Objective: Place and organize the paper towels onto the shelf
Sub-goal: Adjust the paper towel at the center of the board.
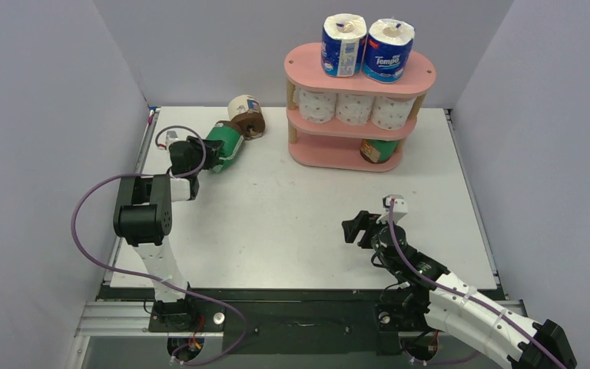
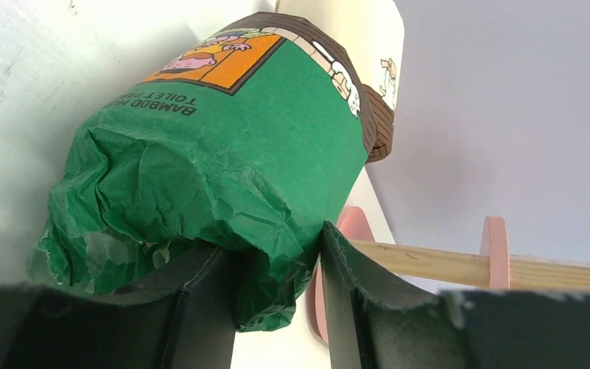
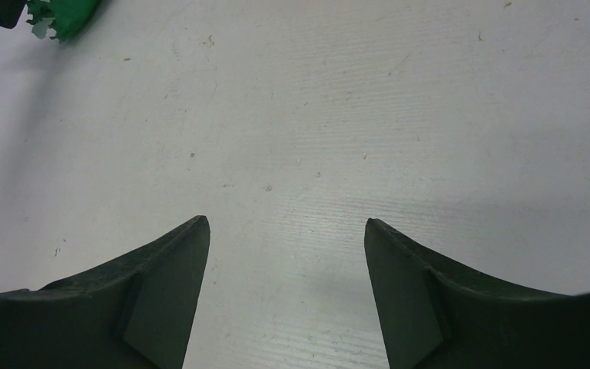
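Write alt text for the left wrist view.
The left gripper pinches the crumpled end of a green-wrapped roll that fills most of the frame. A cream-wrapped roll sits just behind it, and the pink shelf with a wooden post shows at lower right.

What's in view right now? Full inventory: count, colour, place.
shelf: 1, pink with light wooden posts, back right of table
blue-white rolls: 2, shelf's top tier, side by side
dotted rolls: 3, white with pink dots, middle tier in a row
shelved green roll: 1, green wrap, bottom tier, right side
loose green roll: 1, green wrap, lying back left on table
cream roll: 1, cream wrap with brown end, beside loose green roll, left of shelf
table: 1, white
left tool: 1, black, closed on loose green roll's crumpled end
right tool: 1, black, open over bare table, front right
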### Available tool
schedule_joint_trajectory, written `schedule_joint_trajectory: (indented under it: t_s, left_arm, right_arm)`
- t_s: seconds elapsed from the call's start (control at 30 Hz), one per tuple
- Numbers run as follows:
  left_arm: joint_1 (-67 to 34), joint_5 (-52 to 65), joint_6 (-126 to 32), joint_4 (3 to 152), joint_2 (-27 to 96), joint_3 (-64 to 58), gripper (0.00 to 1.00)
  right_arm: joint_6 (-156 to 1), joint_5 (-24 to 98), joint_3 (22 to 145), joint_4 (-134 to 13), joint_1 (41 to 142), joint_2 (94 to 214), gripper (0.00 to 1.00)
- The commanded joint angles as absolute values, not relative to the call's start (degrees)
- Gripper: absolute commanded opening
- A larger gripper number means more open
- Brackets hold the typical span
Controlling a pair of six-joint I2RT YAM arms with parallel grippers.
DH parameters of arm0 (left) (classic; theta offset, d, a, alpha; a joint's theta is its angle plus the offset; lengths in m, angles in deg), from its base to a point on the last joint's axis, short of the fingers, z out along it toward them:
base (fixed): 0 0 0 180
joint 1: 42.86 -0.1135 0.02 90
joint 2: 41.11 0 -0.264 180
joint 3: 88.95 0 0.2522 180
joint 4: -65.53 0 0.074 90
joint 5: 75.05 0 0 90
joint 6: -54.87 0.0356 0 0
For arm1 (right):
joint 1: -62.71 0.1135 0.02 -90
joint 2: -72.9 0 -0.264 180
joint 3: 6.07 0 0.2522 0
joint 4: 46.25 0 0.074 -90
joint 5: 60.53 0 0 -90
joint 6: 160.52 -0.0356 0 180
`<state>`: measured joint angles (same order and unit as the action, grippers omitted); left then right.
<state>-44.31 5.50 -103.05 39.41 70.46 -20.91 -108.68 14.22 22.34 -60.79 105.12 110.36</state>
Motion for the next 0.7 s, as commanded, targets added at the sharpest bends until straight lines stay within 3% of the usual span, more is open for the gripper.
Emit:
schedule_joint_trajectory:
  t_s: [0.0,0.33,0.67]
  left_arm:
    - [-44.2,5.0,-104.0,33.3,66.8,-22.6,0.32]
    - [-44.4,5.5,-100.4,40.6,55.6,-25.9,0.3]
    - [-39.2,10.5,-82.1,72.5,36.4,-24.6,0.27]
  right_arm:
    - [-108.5,12.7,24.0,-59.8,105.3,110.6,0.69]
    - [-108.8,12.8,24.0,-59.8,105.4,109.1,0.69]
    - [-106.5,13.3,26.3,-59.8,105.4,109.7,0.69]
